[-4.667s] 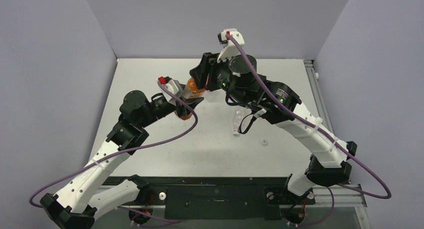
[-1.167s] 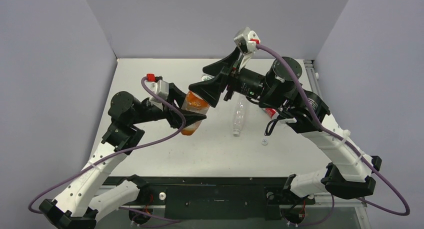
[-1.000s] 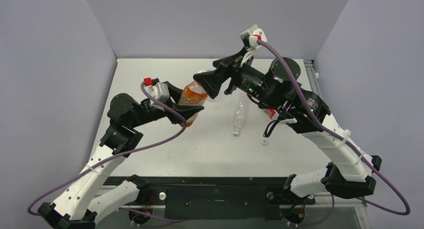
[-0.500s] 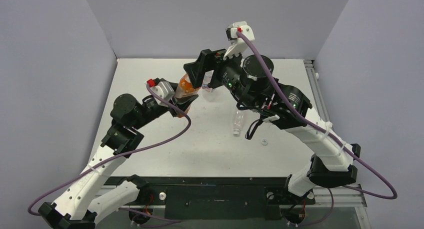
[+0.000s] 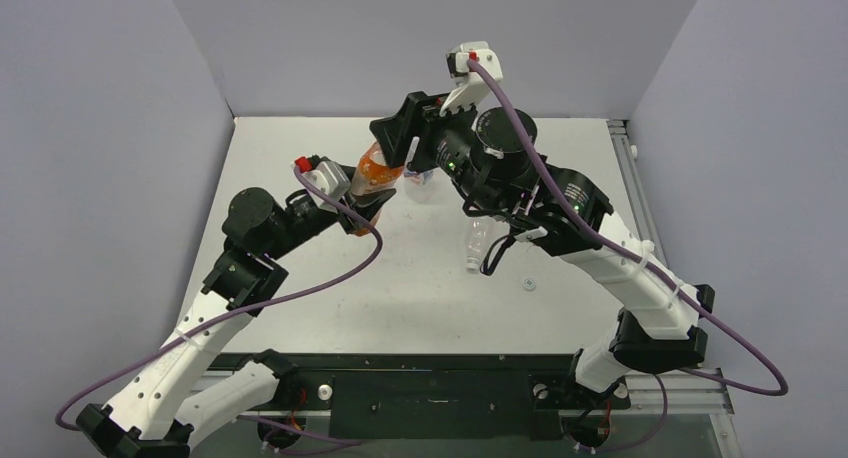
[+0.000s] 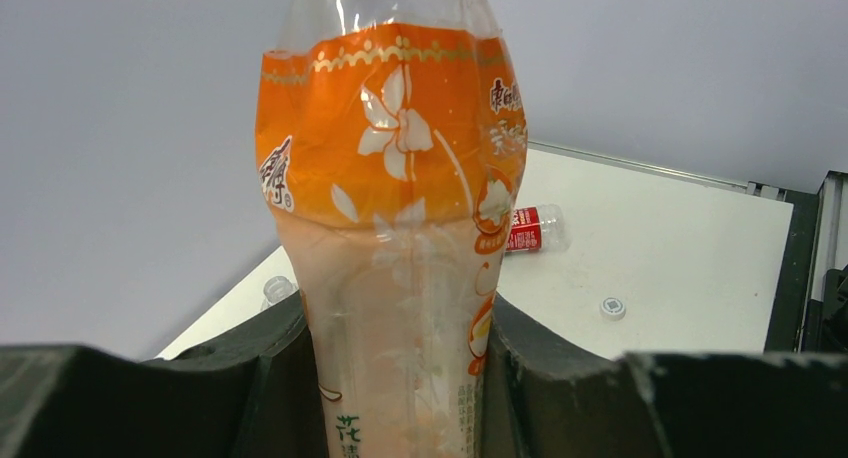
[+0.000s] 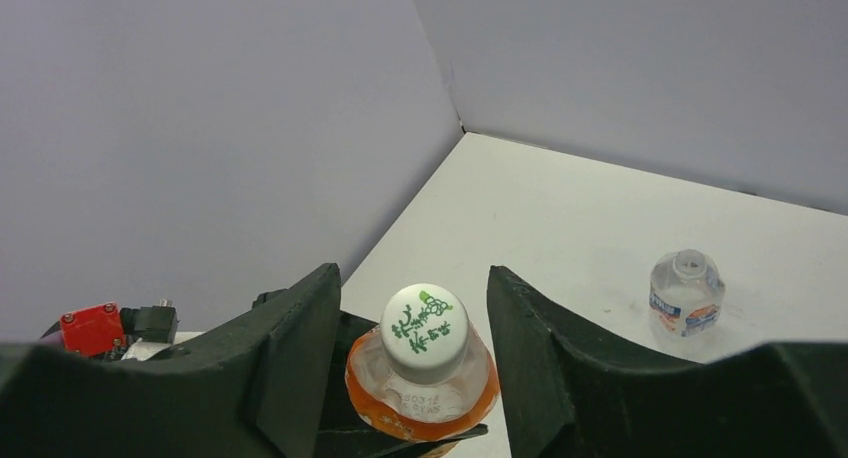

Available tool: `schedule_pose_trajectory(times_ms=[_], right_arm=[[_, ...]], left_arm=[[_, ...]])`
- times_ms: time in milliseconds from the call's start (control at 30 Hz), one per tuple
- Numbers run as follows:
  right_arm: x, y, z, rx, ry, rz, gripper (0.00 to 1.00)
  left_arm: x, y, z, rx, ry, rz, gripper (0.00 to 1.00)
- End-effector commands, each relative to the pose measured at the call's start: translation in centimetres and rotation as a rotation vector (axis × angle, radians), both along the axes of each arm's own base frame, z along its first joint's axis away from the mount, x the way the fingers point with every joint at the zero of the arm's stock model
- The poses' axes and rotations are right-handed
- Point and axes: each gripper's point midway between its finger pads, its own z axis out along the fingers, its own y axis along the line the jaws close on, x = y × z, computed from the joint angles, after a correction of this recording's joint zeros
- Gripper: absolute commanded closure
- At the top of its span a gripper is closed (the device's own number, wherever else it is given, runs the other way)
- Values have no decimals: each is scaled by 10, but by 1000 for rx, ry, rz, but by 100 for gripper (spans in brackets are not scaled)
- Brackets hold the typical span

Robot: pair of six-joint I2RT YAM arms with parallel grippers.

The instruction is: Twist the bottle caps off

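Note:
My left gripper (image 5: pixel 365 200) is shut on an orange-labelled bottle (image 5: pixel 372 178) and holds it above the table; in the left wrist view the bottle (image 6: pixel 395 208) fills the gap between the fingers. Its whitish cap (image 7: pixel 425 326), with green print, is on the neck. My right gripper (image 5: pixel 392 143) is open over the bottle top, and in the right wrist view (image 7: pixel 413 313) its jaws stand either side of the cap without touching it. A loose whitish cap (image 5: pixel 528 284) lies on the table and also shows in the left wrist view (image 6: pixel 612 307). The red cap is out of view.
A small clear bottle (image 7: pixel 685 293) with an open neck stands behind the orange one (image 5: pixel 418 176). A clear bottle (image 5: pixel 477 242) lies under my right arm. A red-labelled bottle (image 6: pixel 530 228) lies further right. Grey walls close the back and sides.
Over the last second my right gripper swung round and came over the bottle's cap. My left arm drew the bottle back and more upright. In the last half second there was only slight movement.

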Motion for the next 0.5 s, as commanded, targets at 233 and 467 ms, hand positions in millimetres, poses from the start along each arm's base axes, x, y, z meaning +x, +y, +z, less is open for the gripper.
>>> schedule_pose_trajectory(times_ms=[233,467], right_arm=[[10,21,-4,19,15,23,56],[7,8,3,35,-14,12,75]], left_arm=[[-3,0,15,-43,-3,3,100],[-9,-2,9,-37,25,-23,100]])
